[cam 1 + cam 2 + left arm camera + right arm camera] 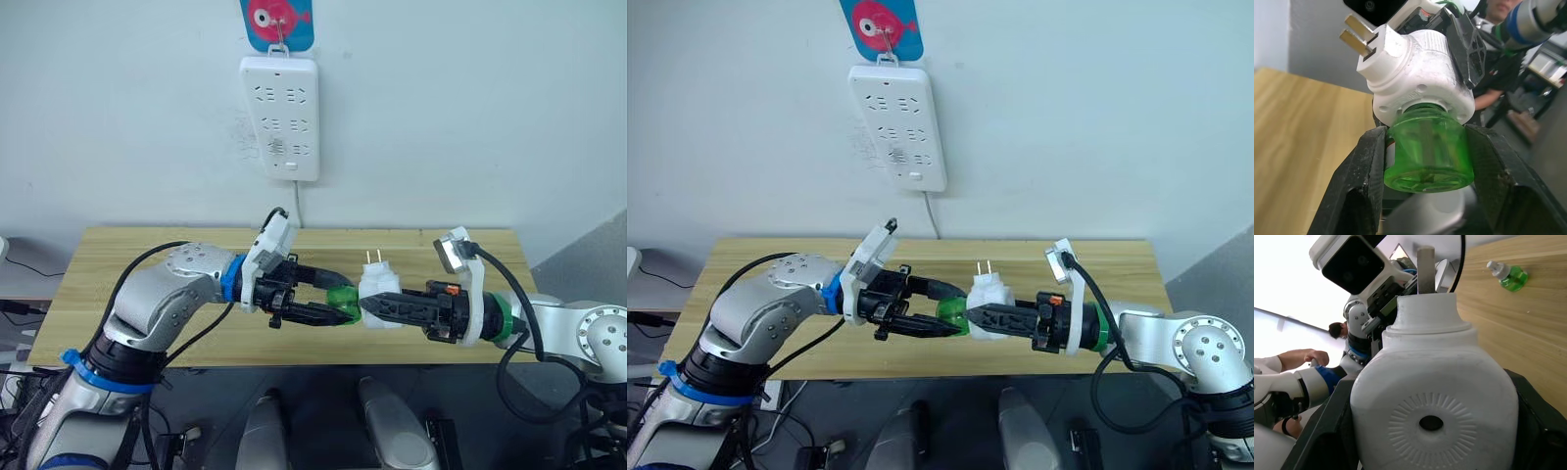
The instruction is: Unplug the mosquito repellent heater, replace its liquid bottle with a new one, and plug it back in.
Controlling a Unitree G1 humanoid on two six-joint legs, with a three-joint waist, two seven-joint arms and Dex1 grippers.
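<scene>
Over the table's front edge, the white mosquito repellent heater (378,291) hangs in the air between both arms, its two prongs (373,258) pointing up. My right gripper (376,306) is shut on its body from the right. A green liquid bottle (1427,156) sits with its neck in the heater's (1420,83) base. My left gripper (340,300) is shut on this bottle from the left, one finger (1359,186) on each side. A second green bottle (1509,275) stands on the table.
The white power strip (280,117) hangs on the wall above the table, its sockets free, with its cord running down behind the wooden table (147,255). A person (1498,10) sits behind me, with a hand (1300,358) visible.
</scene>
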